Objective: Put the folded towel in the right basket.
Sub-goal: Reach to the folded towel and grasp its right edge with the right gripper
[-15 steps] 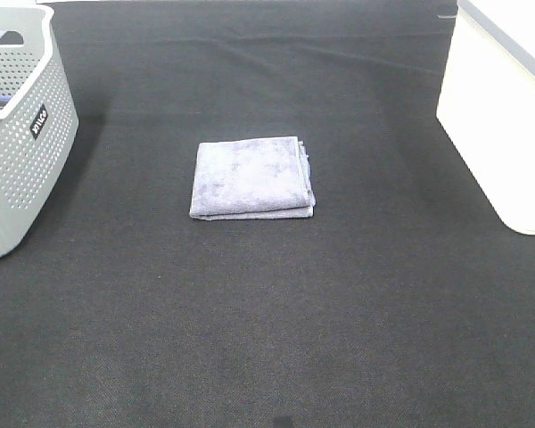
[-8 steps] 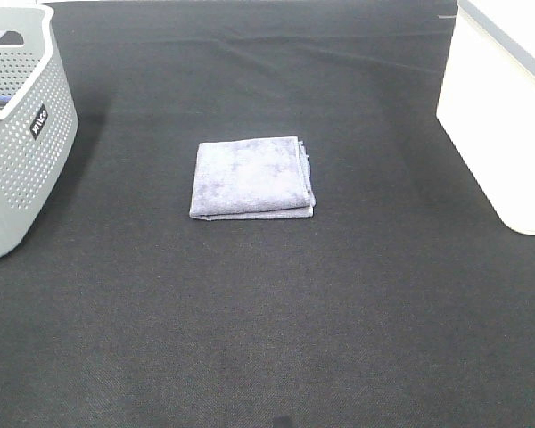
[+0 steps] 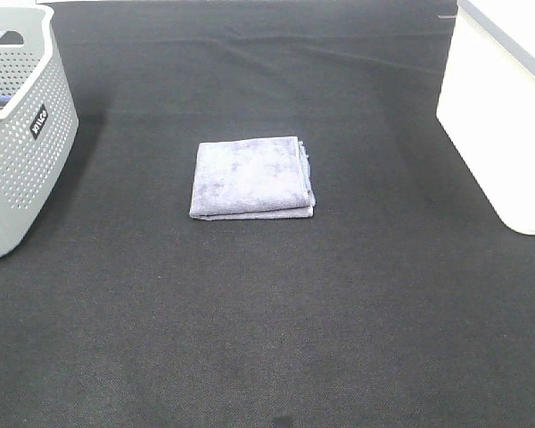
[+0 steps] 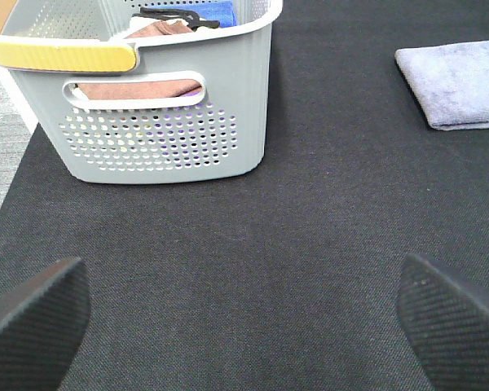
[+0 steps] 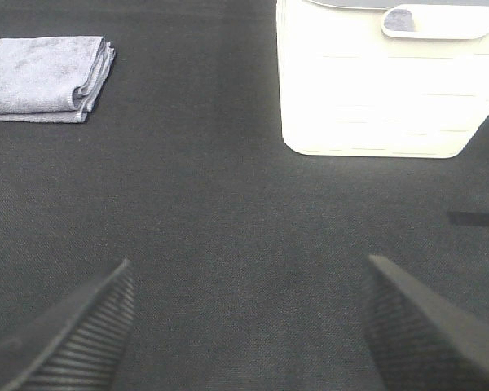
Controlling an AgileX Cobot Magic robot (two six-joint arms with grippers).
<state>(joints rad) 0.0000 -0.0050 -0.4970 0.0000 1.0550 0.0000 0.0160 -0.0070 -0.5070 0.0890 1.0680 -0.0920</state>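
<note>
A folded grey-lilac towel (image 3: 251, 176) lies flat on the black mat in the middle of the table; it also shows in the left wrist view (image 4: 459, 82) and the right wrist view (image 5: 47, 76). The right basket (image 3: 508, 107) is white and stands at the right edge; it also shows in the right wrist view (image 5: 383, 77). Neither gripper shows in the exterior high view. My left gripper (image 4: 240, 314) is open and empty, well short of the towel. My right gripper (image 5: 244, 330) is open and empty, between towel and white basket but nearer the camera.
A grey perforated basket (image 3: 22, 134) with a yellow-trimmed handle stands at the left edge and holds brown and blue cloths (image 4: 159, 28). The black mat (image 3: 267, 312) covers the table.
</note>
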